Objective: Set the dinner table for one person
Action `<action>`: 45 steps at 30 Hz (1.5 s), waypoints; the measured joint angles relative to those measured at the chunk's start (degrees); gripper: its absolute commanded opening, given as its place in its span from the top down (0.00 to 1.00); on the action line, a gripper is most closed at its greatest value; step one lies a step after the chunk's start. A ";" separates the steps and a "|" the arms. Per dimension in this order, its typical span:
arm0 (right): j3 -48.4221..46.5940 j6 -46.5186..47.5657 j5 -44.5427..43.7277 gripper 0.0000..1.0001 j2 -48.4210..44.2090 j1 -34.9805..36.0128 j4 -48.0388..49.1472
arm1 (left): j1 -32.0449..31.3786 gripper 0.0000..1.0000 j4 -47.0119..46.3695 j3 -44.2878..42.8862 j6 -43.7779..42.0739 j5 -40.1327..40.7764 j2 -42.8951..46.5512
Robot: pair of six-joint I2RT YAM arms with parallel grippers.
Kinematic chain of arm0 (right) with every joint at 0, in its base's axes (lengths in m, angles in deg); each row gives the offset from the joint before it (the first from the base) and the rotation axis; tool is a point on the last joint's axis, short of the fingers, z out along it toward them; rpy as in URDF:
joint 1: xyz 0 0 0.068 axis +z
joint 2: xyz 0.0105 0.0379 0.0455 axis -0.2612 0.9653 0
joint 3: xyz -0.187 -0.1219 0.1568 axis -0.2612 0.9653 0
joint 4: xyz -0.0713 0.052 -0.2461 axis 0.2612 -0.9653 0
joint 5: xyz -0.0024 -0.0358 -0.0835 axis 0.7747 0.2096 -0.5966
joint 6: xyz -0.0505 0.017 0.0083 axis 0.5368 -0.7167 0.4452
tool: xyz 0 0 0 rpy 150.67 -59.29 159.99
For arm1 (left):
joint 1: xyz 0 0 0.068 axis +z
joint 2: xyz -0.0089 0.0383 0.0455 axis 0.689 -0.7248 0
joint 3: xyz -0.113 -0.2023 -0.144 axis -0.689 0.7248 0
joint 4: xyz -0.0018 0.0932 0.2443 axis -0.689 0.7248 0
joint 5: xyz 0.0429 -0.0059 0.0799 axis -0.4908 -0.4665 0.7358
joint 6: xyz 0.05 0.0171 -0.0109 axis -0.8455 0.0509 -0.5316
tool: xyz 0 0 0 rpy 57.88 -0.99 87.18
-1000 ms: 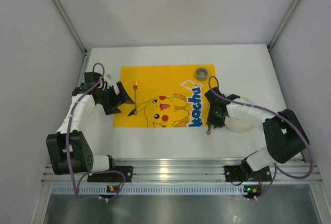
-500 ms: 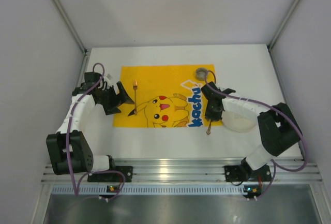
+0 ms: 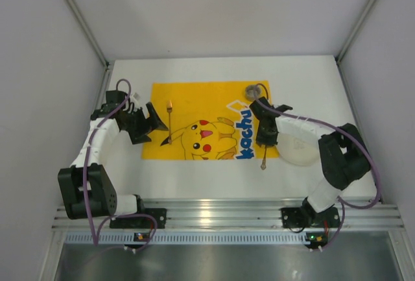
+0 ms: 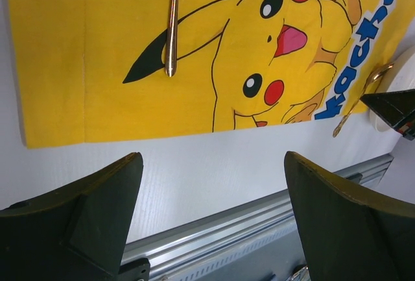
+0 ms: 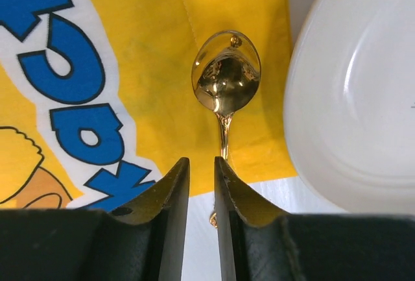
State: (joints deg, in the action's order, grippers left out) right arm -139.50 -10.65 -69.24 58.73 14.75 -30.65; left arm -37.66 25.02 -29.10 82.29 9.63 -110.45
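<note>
The white dinner table (image 3: 311, 80) carries a yellow cartoon mat (image 3: 194, 99). A gold spoon (image 3: 263, 159) lies with its bowl on the mat's right edge (image 5: 227, 80) and its handle on the table. My right gripper (image 3: 262, 141) hovers over the handle. Its jaws (image 5: 201, 161) are a narrow slit apart with nothing between them, and the handle passes under the right finger. A white plate (image 3: 299, 150) lies just right of the spoon (image 5: 356, 99). A gold utensil (image 3: 169, 120) lies on the mat's left part (image 4: 172, 21). My left gripper (image 3: 155, 122) is wide open and empty (image 4: 211, 164) beside it.
A small grey cup (image 3: 252, 91) stands at the mat's far right corner. A ribbed aluminium rail (image 3: 214, 213) runs along the near edge. Grey walls close in the table on the left, the right and the far side.
My right gripper has moved a little away from me, along the mat's right edge. The spoon has barely shifted. The left arm has not moved.
</note>
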 measured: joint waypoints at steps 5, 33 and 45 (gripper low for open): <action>-1.33 0.57 -0.57 0.77 -1.92 -0.24 -0.96 | 0.00 0.05 -0.02 0.00 0.02 0.02 -0.15; 0.98 3.61 0.57 0.89 1.86 -3.54 0.87 | 0.00 0.05 -0.09 -1.33 0.07 1.33 -4.74; 0.92 4.72 1.20 0.94 1.86 -3.85 0.94 | 0.00 0.05 -0.20 -2.05 0.04 1.55 -6.54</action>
State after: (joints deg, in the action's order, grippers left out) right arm -138.58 -5.93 -68.04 60.59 10.90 -29.71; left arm -37.66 24.82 -31.16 82.33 11.18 -116.98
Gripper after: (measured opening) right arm 0.061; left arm 0.953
